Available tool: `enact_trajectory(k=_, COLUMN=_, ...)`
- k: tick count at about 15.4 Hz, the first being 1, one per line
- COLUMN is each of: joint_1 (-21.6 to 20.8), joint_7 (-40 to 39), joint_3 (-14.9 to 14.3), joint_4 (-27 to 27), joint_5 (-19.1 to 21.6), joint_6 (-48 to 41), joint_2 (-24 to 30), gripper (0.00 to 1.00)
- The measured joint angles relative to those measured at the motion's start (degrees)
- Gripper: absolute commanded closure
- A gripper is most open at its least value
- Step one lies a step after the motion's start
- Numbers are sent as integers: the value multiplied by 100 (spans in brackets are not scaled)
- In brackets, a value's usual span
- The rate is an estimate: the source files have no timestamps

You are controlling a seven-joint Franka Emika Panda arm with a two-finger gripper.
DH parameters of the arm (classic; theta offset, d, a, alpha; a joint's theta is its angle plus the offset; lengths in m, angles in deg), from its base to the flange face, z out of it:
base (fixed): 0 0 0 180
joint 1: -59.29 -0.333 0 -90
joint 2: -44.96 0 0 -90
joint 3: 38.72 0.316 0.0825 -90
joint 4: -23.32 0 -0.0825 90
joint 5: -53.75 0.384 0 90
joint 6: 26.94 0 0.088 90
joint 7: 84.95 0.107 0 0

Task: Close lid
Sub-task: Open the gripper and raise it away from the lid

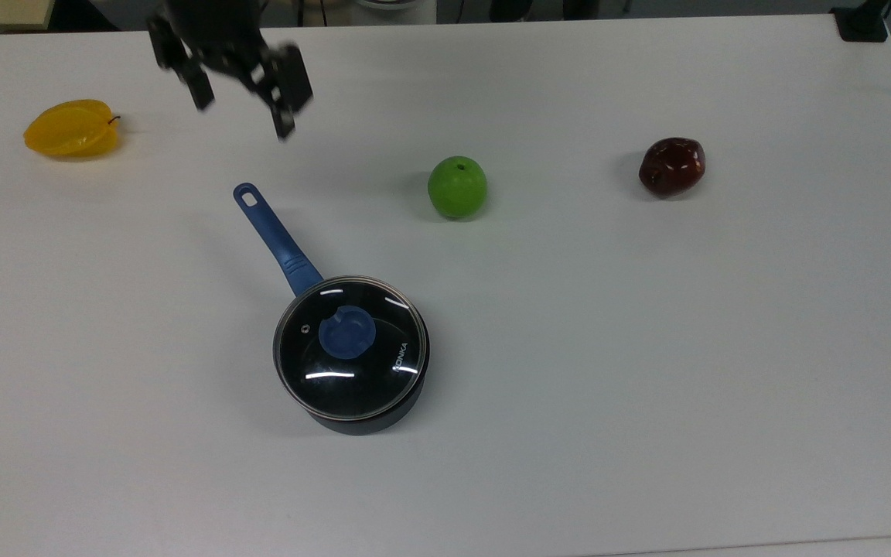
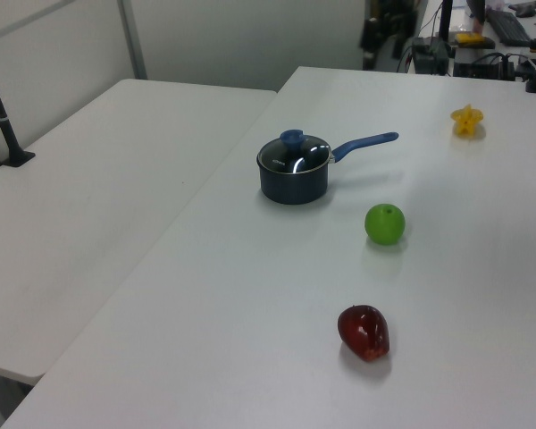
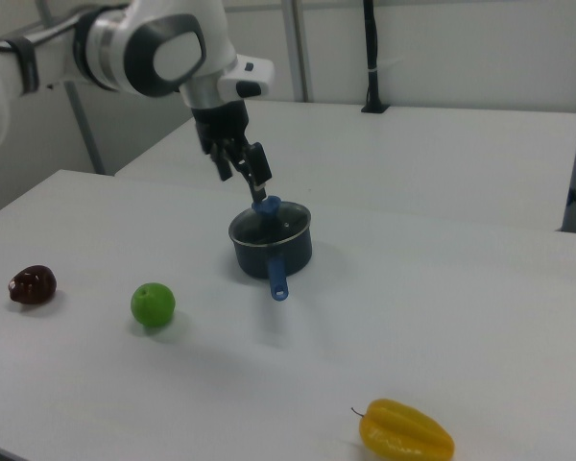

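Top view: the lid (image 1: 350, 348) sits flat on the black saucepan (image 1: 384, 414), its blue knob (image 1: 346, 332) centred and its metal rim matching the pan's edge all round.
Gripper: the gripper (image 1: 238, 99) hangs high above the table (image 1: 646, 348), well apart from the pan, fingers spread and holding nothing.
Right view: the gripper (image 3: 247, 165) shows above the pan, clear of the knob.
Task stage: by the look of it, the closing is done.
Bystanders: a yellow starfruit (image 1: 72, 129), a green apple (image 1: 457, 187) and a dark red fruit (image 1: 672, 165) lie well apart from the pan.
Risk: little remains; a low sweep of the arm could clip the blue handle (image 1: 275, 239) and jolt the lid askew.
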State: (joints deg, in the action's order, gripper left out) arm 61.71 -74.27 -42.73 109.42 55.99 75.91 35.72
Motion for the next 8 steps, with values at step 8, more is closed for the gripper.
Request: enact_trajectory(k=8, joint_1=298, joint_7=-1057, joint_3=6, joint_4=730, joint_5=29, joint_6=-560, joint_2=826, gripper=0)
